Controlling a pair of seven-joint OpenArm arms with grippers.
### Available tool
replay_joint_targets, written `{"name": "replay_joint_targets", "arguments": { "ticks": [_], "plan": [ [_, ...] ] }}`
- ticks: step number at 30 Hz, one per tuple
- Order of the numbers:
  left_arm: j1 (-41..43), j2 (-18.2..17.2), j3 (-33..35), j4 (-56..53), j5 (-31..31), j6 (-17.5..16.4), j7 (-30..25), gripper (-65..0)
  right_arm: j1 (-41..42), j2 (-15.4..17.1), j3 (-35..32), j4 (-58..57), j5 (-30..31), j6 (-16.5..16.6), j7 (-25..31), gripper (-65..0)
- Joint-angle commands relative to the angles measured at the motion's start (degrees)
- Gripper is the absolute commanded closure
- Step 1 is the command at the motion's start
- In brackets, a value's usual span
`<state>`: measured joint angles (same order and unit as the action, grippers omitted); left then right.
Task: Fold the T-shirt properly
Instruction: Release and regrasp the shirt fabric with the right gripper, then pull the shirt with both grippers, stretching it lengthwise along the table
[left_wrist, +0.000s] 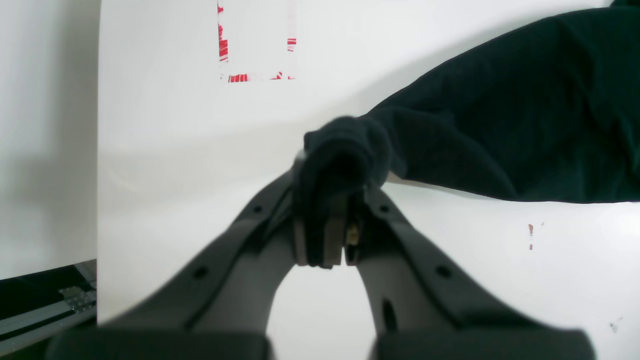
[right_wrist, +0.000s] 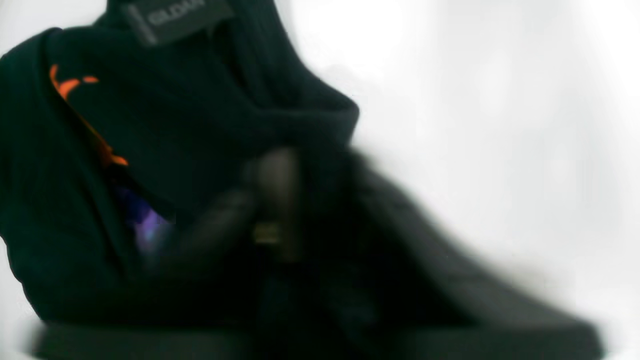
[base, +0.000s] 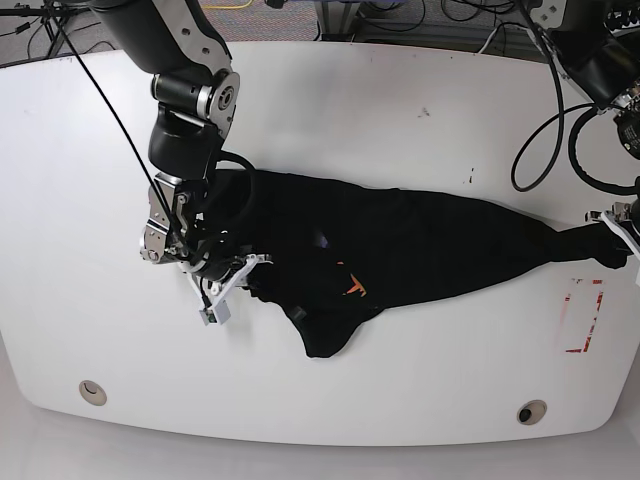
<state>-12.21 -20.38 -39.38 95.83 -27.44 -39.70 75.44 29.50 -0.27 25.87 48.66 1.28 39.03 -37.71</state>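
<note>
The black T-shirt (base: 420, 245) lies stretched in a long band across the white table (base: 330, 110), its orange print (base: 355, 288) facing up. At the right end my left gripper (base: 618, 240) is shut on a bunched tip of the cloth; in the left wrist view the gripper (left_wrist: 332, 197) pinches that wad, and the T-shirt (left_wrist: 525, 110) trails off to the right. At the shirt's left end is my right gripper (base: 228, 272). The right wrist view is blurred: the gripper (right_wrist: 310, 195) has its fingers drawn together in dark folds of the T-shirt (right_wrist: 190, 125), below the neck label (right_wrist: 175, 17).
A red-marked rectangle (base: 583, 318) is on the table just below the left gripper; the left wrist view shows the rectangle (left_wrist: 256, 45) beyond the fingers. Two round holes (base: 92, 391) (base: 532, 411) sit near the front edge. Black cables (base: 545, 130) hang at the right rear.
</note>
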Motion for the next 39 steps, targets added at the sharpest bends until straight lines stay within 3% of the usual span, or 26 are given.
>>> {"name": "replay_joint_targets", "arguments": {
  "ticks": [1,6,16,23,29,39],
  "plan": [
    [-1.0,-1.3,0.7,1.0,-0.6,0.2,-1.1,-1.9,2.1,0.4,-0.2,1.1,0.7,0.4,1.2,0.0],
    [-1.0,-1.3,5.1,1.0,-0.5,0.3,-1.1,-1.7,1.9,0.6,-0.2,1.8,1.1,0.8,0.5,0.0],
    [-0.7,-1.3,11.5,1.5,-0.4,0.3,-5.2,-1.7,-3.2,0.2,-0.2,22.9,1.2,0.8,-11.5,0.0],
    [-1.0,-1.3,14.9,1.6,-0.4,0.3,-5.9,-1.7,-3.1,0.3,-0.2,31.5,1.2,0.8,-17.5,0.0],
    [-1.1,-1.1,16.2,1.4,-0.4,0.4,-12.5,-1.7,-0.9,0.6,-0.2,34.3,1.2,0.8,-19.0,0.0],
    [-4.5,0.6,19.8,-0.1,-0.3,10.0,-20.7,-1.7,7.6,3.5,-0.2,29.7,1.1,0.8,-19.6,0.0]
  ]
}}
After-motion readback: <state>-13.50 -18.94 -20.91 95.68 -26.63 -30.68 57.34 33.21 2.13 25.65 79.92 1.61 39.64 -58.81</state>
